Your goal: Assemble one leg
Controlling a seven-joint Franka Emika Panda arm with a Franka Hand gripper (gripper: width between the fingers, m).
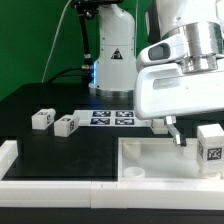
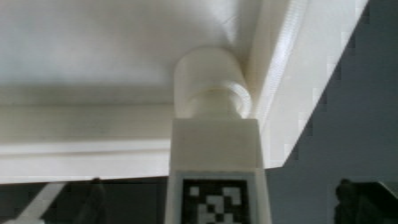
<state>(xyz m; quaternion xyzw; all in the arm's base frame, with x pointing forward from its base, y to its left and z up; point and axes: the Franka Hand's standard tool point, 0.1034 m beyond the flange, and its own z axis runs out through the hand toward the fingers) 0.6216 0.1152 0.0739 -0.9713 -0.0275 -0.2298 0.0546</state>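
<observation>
One leg, a small white block with a black-and-white tag, stands upright at the corner of the large white tray-like part on the exterior view's right. In the wrist view this leg runs with its far end against a round corner socket of the tray-like part. My gripper hangs over the leg. Its dark fingers stand on either side of the leg with a gap on each side, so the gripper is open. Two more legs lie on the black table at the exterior view's left.
The marker board lies flat on the table behind the tray-like part. The robot's base stands at the back. A white raised edge borders the table at the exterior view's left and front.
</observation>
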